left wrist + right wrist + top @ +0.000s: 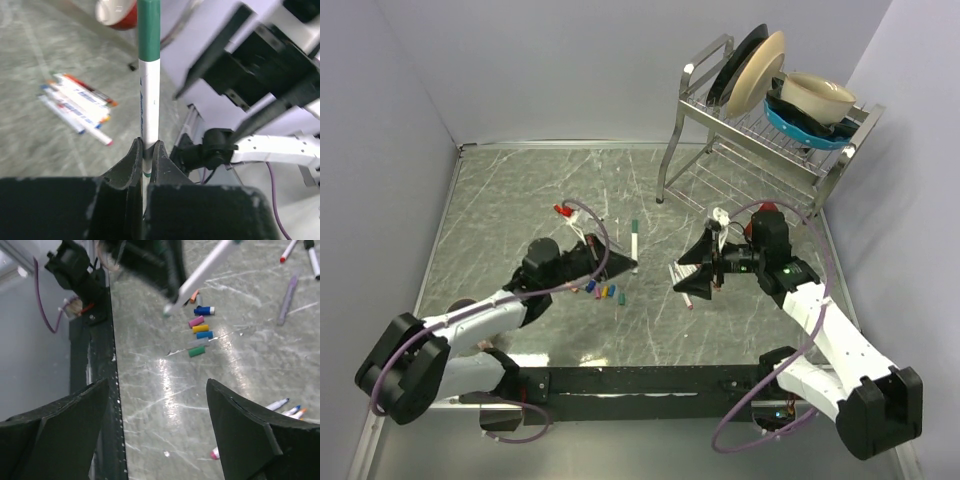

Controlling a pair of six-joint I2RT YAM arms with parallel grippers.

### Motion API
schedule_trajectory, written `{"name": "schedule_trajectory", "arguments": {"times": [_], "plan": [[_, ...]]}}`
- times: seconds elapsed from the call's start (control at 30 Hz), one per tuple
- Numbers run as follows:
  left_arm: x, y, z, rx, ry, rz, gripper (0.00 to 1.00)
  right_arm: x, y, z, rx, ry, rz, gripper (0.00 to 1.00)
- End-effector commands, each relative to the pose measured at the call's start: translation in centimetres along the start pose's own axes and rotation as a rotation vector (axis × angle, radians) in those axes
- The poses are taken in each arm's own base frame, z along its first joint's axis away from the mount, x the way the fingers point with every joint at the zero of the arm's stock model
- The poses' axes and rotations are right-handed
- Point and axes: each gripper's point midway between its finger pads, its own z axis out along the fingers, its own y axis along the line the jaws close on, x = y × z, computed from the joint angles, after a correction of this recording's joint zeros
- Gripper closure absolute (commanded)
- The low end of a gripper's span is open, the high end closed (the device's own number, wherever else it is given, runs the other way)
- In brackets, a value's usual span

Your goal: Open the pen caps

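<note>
White arms (pixel 820 322), black joints (pixel 895 405), looping lilac cables (pixel 715 435).

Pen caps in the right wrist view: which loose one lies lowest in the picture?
The green cap, at the end of the row; all the other caps lie higher up.

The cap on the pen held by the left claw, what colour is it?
The cap is dark green, clearest in the left wrist view.
</note>
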Motion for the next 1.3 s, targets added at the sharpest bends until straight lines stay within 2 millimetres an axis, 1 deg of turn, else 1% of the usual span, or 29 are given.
{"name": "schedule_trajectory", "arguments": {"times": [0.0, 0.03, 0.1, 0.13, 0.2, 0.23, 0.27, 0.33, 0.37, 0.47, 0.6, 0.63, 0.77, 0.83, 0.87, 0.9, 0.93, 0.97, 1.0, 1.03, 1.07, 1.1, 1.13, 1.17, 1.2, 1.23, 1.27], "plan": [[-1.3, -4.9, 1.4, 0.179, -0.137, 0.070, 0.99, -2.8, -1.0, 0.2, 0.072, -0.141, 0.138, 0.17], [-0.8, -5.6, 1.9, 0.193, -0.136, 0.069, 0.99, -3.1, -1.5, 0.2, 0.108, -0.170, 0.185, 0.17], [0.3, -5.4, 2.9, 0.186, -0.114, 0.065, 0.99, -3.6, -2.9, 0.1, 0.199, -0.235, 0.317, 0.20], [0.7, -6.1, 3.4, 0.197, -0.109, 0.064, 0.99, -3.6, -2.8, 0.1, 0.194, -0.242, 0.338, 0.22], [1.5, -5.9, 4.3, 0.189, -0.093, 0.059, 0.99, -3.4, -2.7, 0.4, 0.167, -0.259, 0.359, 0.26], [1.7, -6.5, 4.7, 0.202, -0.090, 0.061, 0.99, -3.4, -2.3, 0.5, 0.141, -0.260, 0.358, 0.28], [2.0, -6.2, 5.2, 0.197, -0.084, 0.058, 0.99, -3.2, -2.2, 0.6, 0.131, -0.262, 0.357, 0.28], [2.1, -6.6, 5.6, 0.214, -0.082, 0.047, 0.99, -3.1, -2.2, 0.7, 0.125, -0.268, 0.350, 0.29], [2.5, -6.5, 5.9, 0.216, -0.072, 0.045, 0.99, -3.1, -2.4, 0.6, 0.135, -0.272, 0.349, 0.29], [2.7, -6.7, 6.3, 0.226, -0.067, 0.039, 0.99, -2.7, -3.1, 0.8, 0.156, -0.260, 0.375, 0.31], [3.3, -6.7, 6.7, 0.232, -0.049, 0.030, 0.99, -2.3, -3.2, 1.2, 0.143, -0.254, 0.403, 0.41], [3.3, -7.0, 6.7, 0.245, -0.049, 0.032, 0.99, -2.2, -3.3, 1.2, 0.142, -0.255, 0.408, 0.42], [4.0, -7.2, 7.0, 0.255, -0.030, 0.029, 0.99, -2.1, -2.9, 1.5, 0.110, -0.255, 0.410, 0.52], [4.4, -7.2, 7.1, 0.258, -0.020, 0.025, 0.99, -1.9, -2.4, 1.7, 0.081, -0.253, 0.405, 0.67], [4.3, -7.3, 7.1, 0.265, -0.024, 0.029, 0.98, -1.9, -2.2, 1.7, 0.068, -0.252, 0.399, 0.76], [4.3, -7.5, 7.0, 0.272, -0.026, 0.032, 0.95, -1.9, -2.1, 1.7, 0.057, -0.252, 0.390, 0.97], [4.5, -7.2, 6.7, 0.267, -0.027, 0.037, 0.81, -1.8, -1.9, 1.8, 0.045, -0.246, 0.386, 1.00], [3.9, -7.7, 6.3, 0.277, -0.055, 0.048, 0.72, -1.8, -1.9, 1.7, 0.045, -0.242, 0.382, 1.00], [3.7, -7.6, 6.0, 0.272, -0.070, 0.053, 0.62, -1.8, -1.9, 1.7, 0.048, -0.230, 0.364, 1.00], [3.9, -6.9, 5.5, 0.248, -0.078, 0.064, 0.41, -1.7, -1.9, 1.8, 0.049, -0.219, 0.358, 1.00], [3.1, -7.0, 5.0, 0.224, -0.110, 0.071, 0.22, -1.7, -2.0, 1.8, 0.053, -0.209, 0.347, 1.00], [2.8, -6.7, 4.7, 0.203, -0.122, 0.081, 0.05, -1.6, -2.2, 1.8, 0.058, -0.188, 0.319, 1.00], [2.7, -6.5, 4.4, 0.183, -0.128, 0.112, 0.01, -1.4, -2.2, 1.7, 0.055, -0.172, 0.295, 1.00], [1.7, -6.7, 4.0, 0.159, -0.164, 0.122, 0.01, -1.2, -1.6, 1.8, 0.021, -0.144, 0.270, 1.00], [2.0, -5.8, 3.9, 0.111, -0.148, 0.126, 0.01, -0.5, -1.6, 1.7, 0.003, -0.092, 0.214, 1.00], [1.6, -5.5, 3.8, 0.086, -0.156, 0.144, 0.01, -0.3, -1.3, 1.7, -0.020, -0.067, 0.183, 1.00], [1.0, -5.7, 3.6, 0.072, -0.175, 0.148, 0.01, -0.4, -0.6, 1.6, -0.069, -0.054, 0.153, 1.00]]}}
